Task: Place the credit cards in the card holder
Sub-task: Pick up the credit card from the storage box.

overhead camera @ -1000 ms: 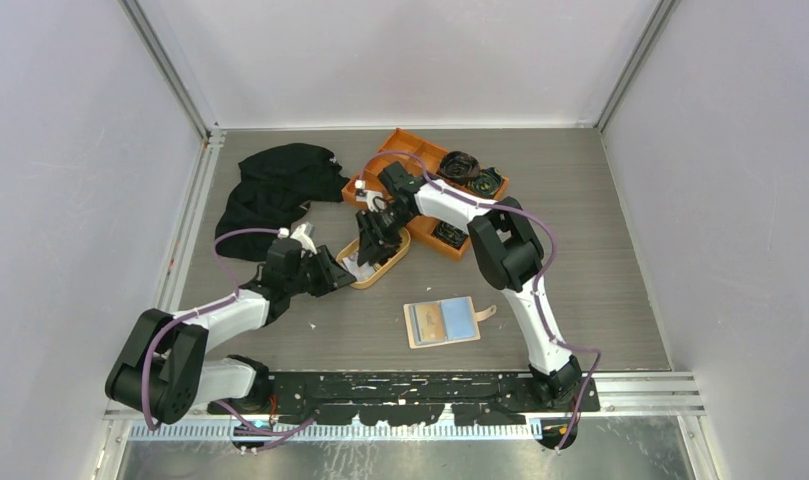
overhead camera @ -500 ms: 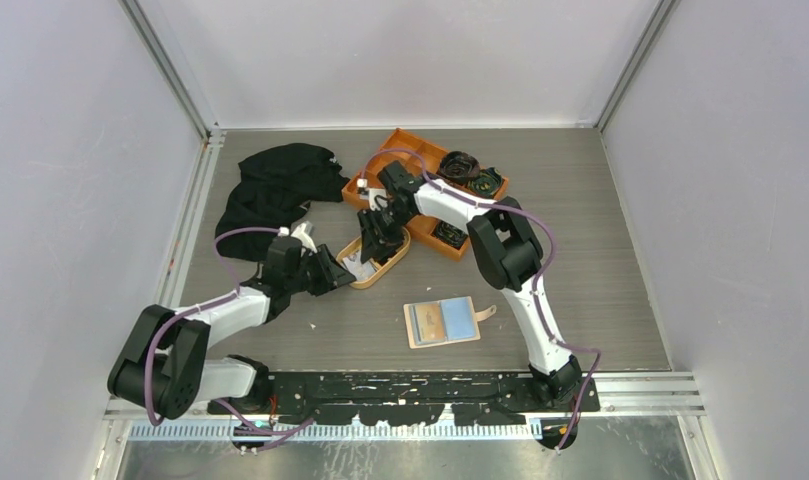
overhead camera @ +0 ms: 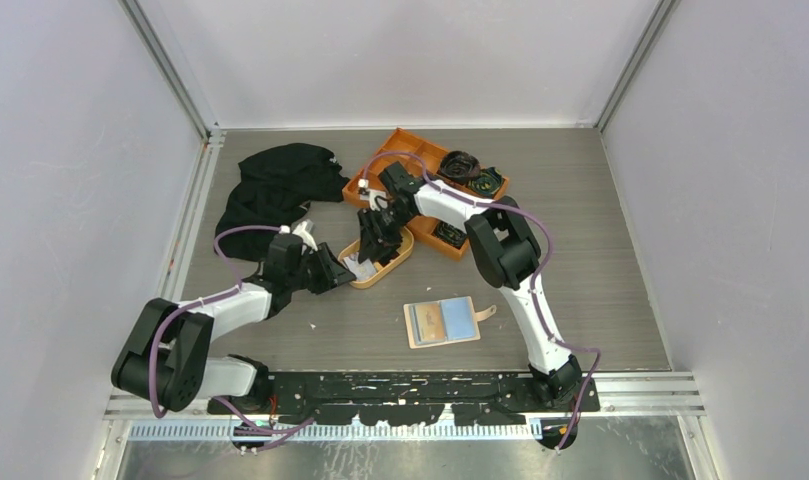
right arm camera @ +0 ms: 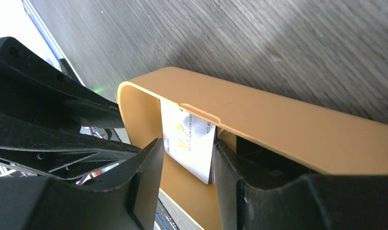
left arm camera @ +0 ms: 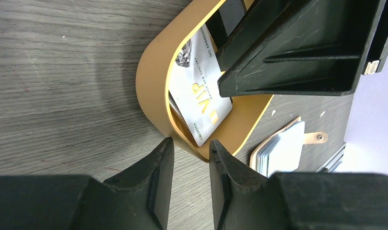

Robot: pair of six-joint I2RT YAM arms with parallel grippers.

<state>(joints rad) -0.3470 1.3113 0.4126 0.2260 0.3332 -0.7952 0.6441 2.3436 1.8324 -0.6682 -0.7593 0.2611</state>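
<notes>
Orange oval dish (left arm camera: 153, 91) holds credit cards (left arm camera: 201, 91) yet to reach the open card holder (overhead camera: 442, 322); left gripper (left arm camera: 189, 143) straddles the dish rim, right gripper (right arm camera: 188, 144) flanks one card, both narrow, grip unclear.

Right gripper (right arm camera: 188, 149) partly open at a white card (right arm camera: 189, 136) in a tan dish (right arm camera: 297, 129).

The gripper reaches into the oval dish. Its two black fingers (right arm camera: 144, 191) stand either side of the card, which bears gold print. The card shows through the gap between them. Its top edge is hidden behind the dish's rim and its lower corner hangs over the dish floor. To the right of the card, under the rim, there is a dark shape too shadowed to make out. Black parts of the left arm (right arm camera: 43, 124) crowd the left side, just beside the dish's rounded end. Grey wood-grain table (right arm camera: 278, 43) fills the top.
</notes>
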